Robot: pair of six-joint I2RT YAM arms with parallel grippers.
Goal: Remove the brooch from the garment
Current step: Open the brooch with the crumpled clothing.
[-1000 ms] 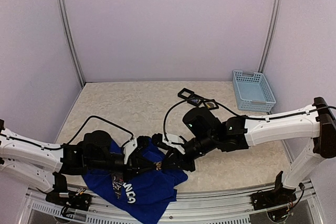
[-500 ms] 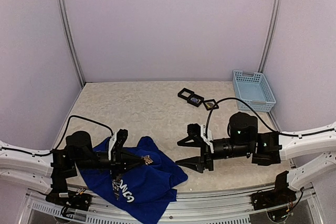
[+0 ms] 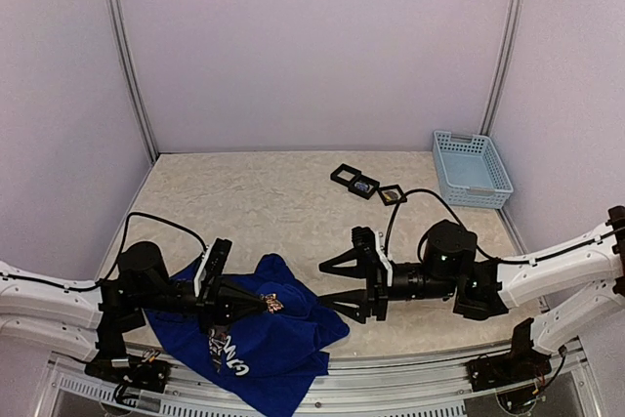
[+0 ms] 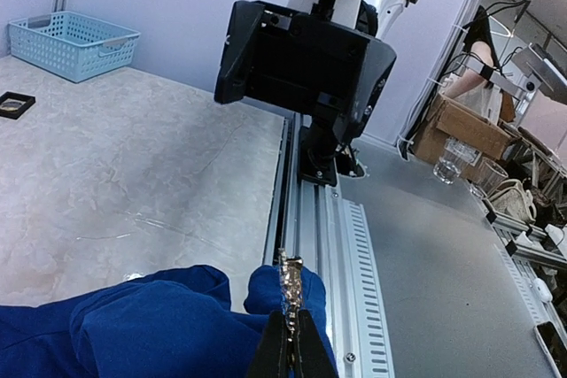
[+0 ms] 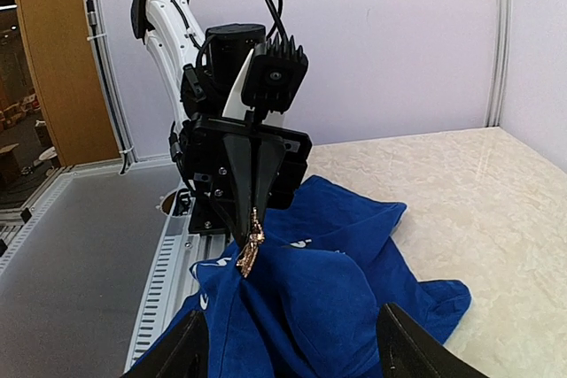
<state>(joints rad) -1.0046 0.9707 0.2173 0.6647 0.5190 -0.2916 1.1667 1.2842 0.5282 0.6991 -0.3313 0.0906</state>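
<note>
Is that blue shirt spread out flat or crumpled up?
Crumpled. The blue T-shirt lies in bunched, overlapping folds, and its white lettering shows only in part.

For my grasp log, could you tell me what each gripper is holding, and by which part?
The left gripper pinches the gold brooch by one end, the rest jutting past its fingertips. The right gripper is open, holding nothing.

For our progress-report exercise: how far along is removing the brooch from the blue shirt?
Done: the left gripper is shut on the brooch. In hand: holding it above the garment; I cannot tell whether it is free. The right gripper is open, off the cloth. Left: carrying the brooch clear.
</note>
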